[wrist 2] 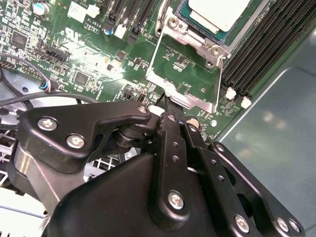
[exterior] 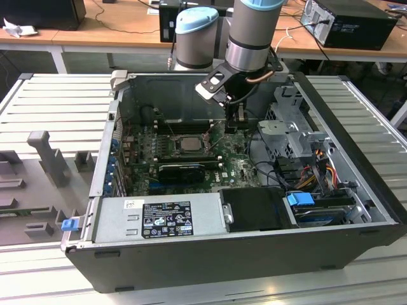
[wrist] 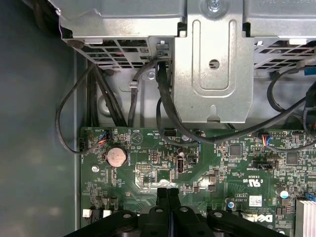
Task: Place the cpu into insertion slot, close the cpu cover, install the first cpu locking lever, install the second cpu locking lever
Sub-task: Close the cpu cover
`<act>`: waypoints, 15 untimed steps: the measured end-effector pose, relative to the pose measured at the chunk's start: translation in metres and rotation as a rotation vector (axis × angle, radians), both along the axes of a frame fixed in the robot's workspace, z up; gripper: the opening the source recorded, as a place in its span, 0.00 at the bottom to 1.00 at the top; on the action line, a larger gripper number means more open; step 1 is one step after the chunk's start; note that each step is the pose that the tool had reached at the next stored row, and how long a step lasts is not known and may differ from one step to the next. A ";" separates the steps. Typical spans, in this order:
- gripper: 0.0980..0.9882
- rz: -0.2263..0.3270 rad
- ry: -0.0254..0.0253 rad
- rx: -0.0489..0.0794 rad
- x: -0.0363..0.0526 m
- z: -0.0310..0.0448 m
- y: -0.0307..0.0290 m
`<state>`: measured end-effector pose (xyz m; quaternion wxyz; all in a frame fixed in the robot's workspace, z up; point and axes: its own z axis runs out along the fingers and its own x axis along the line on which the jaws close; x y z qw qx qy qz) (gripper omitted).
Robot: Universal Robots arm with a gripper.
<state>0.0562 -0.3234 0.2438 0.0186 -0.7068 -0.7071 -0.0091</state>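
Second wrist view | gripper closed, tip at cpu cover edge, contact unclear | cpu in insertion slot, partly cut off

Ribbed grey metal worktable, wooden desks behind, black boxes, perhaps computers, on them

A bench of ribbed silver metal slats carries an open black computer case, lying on its side across the middle. On the exterior view's left, just beside the case, lies what looks like a grey moulded fixture with upright blocks.
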 end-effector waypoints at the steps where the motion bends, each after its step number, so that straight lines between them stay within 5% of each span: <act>1: 0.01 0.000 0.0000 0.000 -0.0005 0.0000 0.0000; 15: 0.01 0.000 0.0000 0.000 -0.0028 0.0000 0.0000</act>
